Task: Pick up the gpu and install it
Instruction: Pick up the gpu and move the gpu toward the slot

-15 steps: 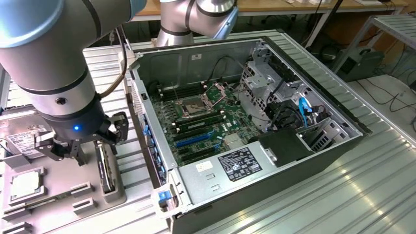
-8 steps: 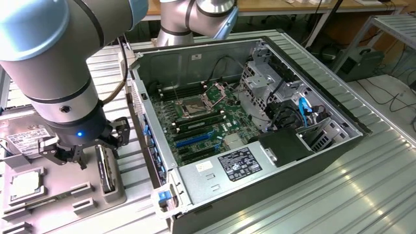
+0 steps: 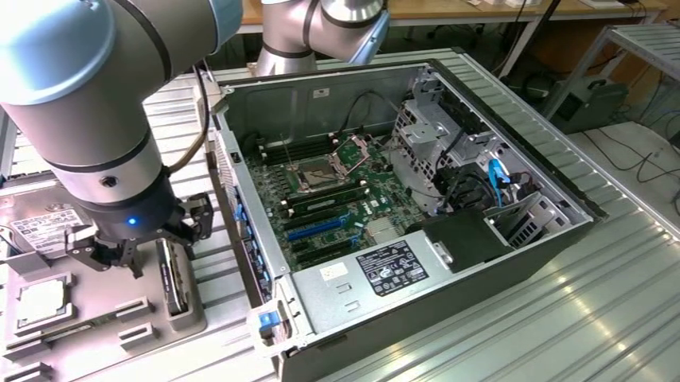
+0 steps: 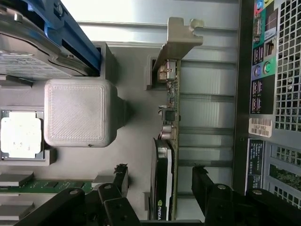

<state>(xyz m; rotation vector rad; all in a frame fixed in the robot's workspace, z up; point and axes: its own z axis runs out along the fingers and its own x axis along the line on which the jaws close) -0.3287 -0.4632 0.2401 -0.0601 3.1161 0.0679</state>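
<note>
The gpu (image 4: 172, 113) stands on edge in a slot of the grey parts tray (image 4: 131, 155), showing its thin green board, a black cooler and the silver bracket (image 4: 178, 40) at one end. My gripper (image 4: 161, 173) is open, one black finger (image 4: 120, 176) on each side of the card and neither touching it. In the exterior view the gripper (image 3: 143, 251) hangs low over the tray at the exterior view's left, just above the upright gpu (image 3: 175, 274). Nothing is held.
The open computer case (image 3: 510, 135) lies to the exterior view's right of the tray, motherboard (image 3: 330, 207) exposed; its rear port panel (image 4: 273, 70) is close beside the gpu. On the tray sit a processor chip (image 4: 21, 134), a hard drive (image 4: 28, 61) and a raised grey block (image 4: 77, 113).
</note>
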